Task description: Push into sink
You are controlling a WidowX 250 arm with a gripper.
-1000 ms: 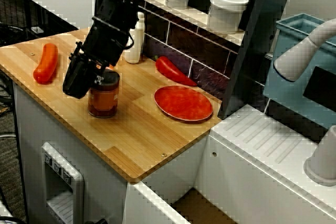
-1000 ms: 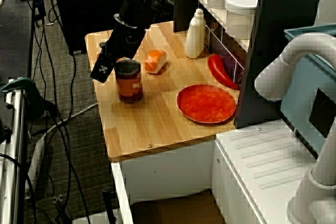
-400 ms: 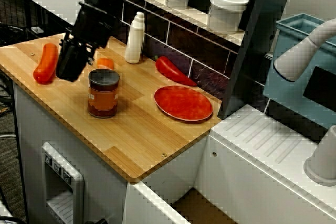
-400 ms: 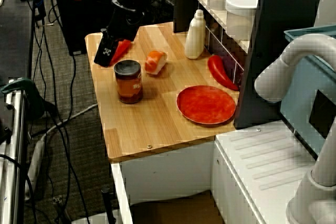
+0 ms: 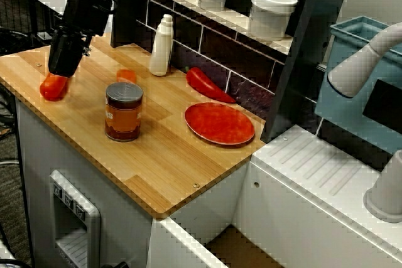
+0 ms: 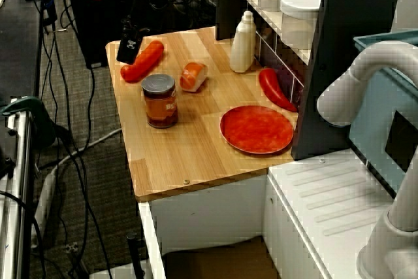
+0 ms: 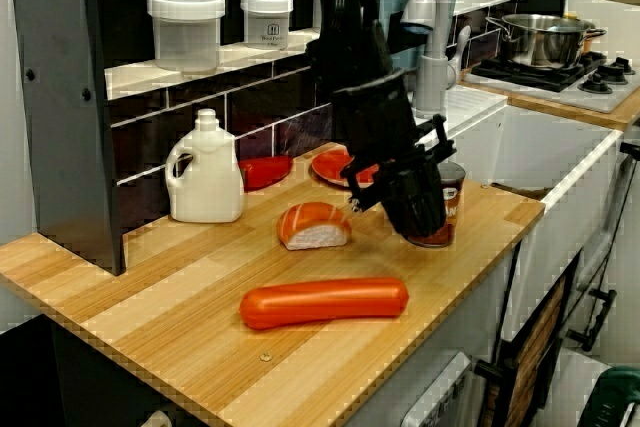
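Note:
A brown-orange can (image 5: 124,111) with a grey lid stands upright near the middle of the wooden counter (image 5: 163,167). My gripper (image 5: 61,62) hangs well to the can's left, just above a red sausage (image 5: 53,86). Its dark fingers look pressed together with nothing between them. In the high side view the gripper (image 6: 128,48) sits at the counter's far corner beside the sausage (image 6: 142,61), apart from the can (image 6: 160,100). Seen from the counter's end, the gripper (image 7: 415,209) partly hides the can (image 7: 446,209). The sink (image 5: 188,246) lies below the counter's right end, its brownish bottom showing.
A red plate (image 5: 219,123), a red pepper (image 5: 207,84), a white bottle (image 5: 161,46) and a salmon sushi piece (image 6: 193,76) share the counter. White jars (image 5: 271,12) stand on the shelf behind. A ribbed drainboard (image 5: 314,167) and a tap (image 5: 364,61) lie to the right.
The gripper has lifted away from the can's left side and moved left toward the sausage. The can stands where it was.

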